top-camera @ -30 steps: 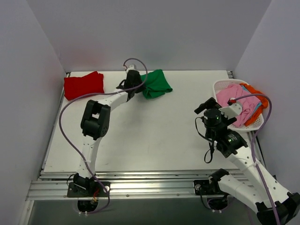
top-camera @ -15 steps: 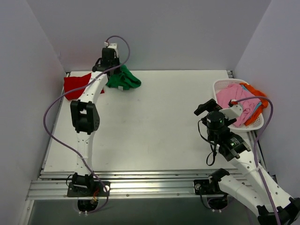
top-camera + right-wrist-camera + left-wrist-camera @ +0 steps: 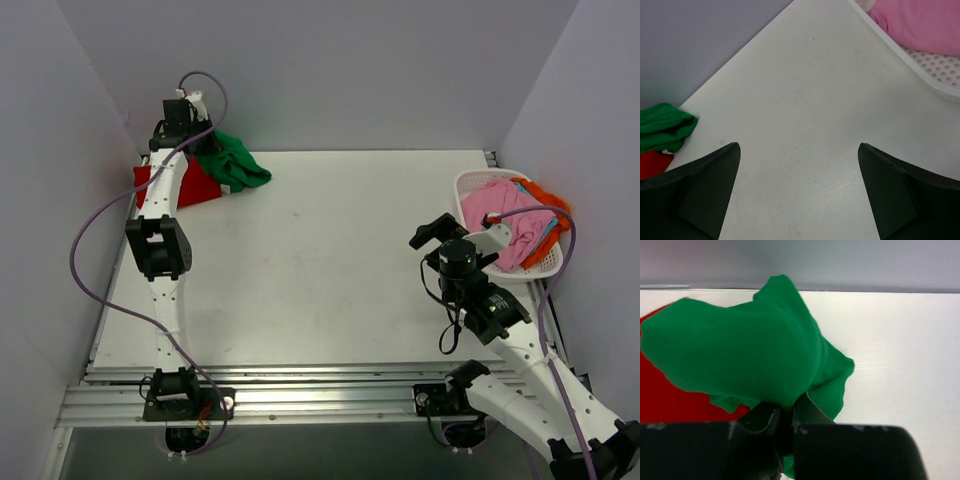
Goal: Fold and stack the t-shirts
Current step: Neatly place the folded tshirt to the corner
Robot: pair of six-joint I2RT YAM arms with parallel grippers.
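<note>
My left jaws are pinched tight on the green tee [image 3: 740, 350]. Fabric's bunched and hanging from them at the far-left corner of the table [image 3: 330, 260], by the back wall. Red tee [image 3: 195, 188] lies on the table there. From top cam the green one overlaps it; touching or not, can't tell. My right jaws are spread wide w/ nothing btwn them, over bare table just beside the white basket [image 3: 465, 186] at the right edge. Basket holds the pink tee [image 3: 500, 205] w/ the orange tee [image 3: 548, 195] on its far side.
</note>
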